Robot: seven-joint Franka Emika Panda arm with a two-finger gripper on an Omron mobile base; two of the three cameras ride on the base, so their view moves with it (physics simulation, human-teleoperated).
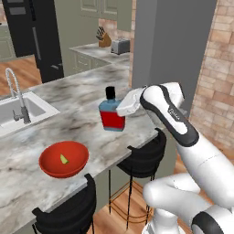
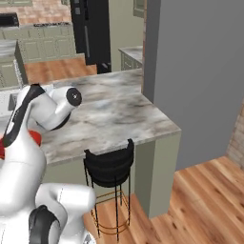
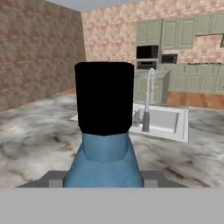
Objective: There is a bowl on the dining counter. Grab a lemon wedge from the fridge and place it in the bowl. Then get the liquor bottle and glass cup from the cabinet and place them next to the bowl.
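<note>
The liquor bottle, with a red body, blue shoulders and a black cap, is held upright above the marble dining counter. My gripper reaches it from the right and is shut on it. In the hand view the bottle rises between the two finger tips of the gripper. To the bottle's front left sits the red bowl with the small yellow-green lemon wedge inside. A red edge of the bowl shows behind my arm. The black fridge stands far behind. The glass cup is out of view.
An inset sink with a tall steel tap lies left of the bottle. Black stools stand under the counter's near edge. A grey pillar rises at the counter's right end. Sage-green wall cabinets hang at the back.
</note>
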